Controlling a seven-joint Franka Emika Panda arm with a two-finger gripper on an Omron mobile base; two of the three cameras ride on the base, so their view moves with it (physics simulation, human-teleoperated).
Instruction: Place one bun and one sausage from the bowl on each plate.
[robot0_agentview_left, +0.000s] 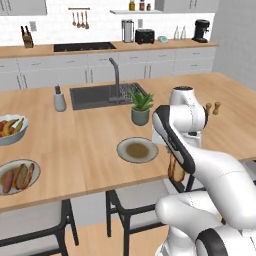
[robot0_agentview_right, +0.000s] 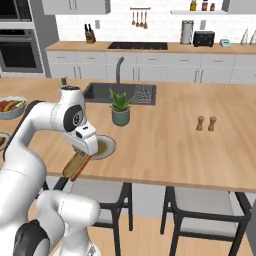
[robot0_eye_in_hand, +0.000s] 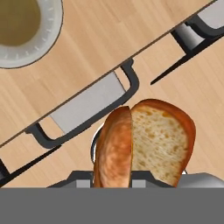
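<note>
Gripper (robot0_agentview_right: 75, 165) clamps bun (robot0_eye_in_hand: 144, 144) nr plate (robot0_agentview_left: 137, 150), off counter edge (robot0_agentview_left: 125, 182).

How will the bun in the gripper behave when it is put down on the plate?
The bun looks split open, so its halves may spread or flop when released. Its airy crumb suggests that it is light and squashy. The plate is flat, so it probably will not roll far.

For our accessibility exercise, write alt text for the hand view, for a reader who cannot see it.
Seen from above, the gripper holds a split bun, crust and pale crumb showing, above a stool beside the wooden counter edge. An empty grey-rimmed plate sits on the counter at upper left.
</note>
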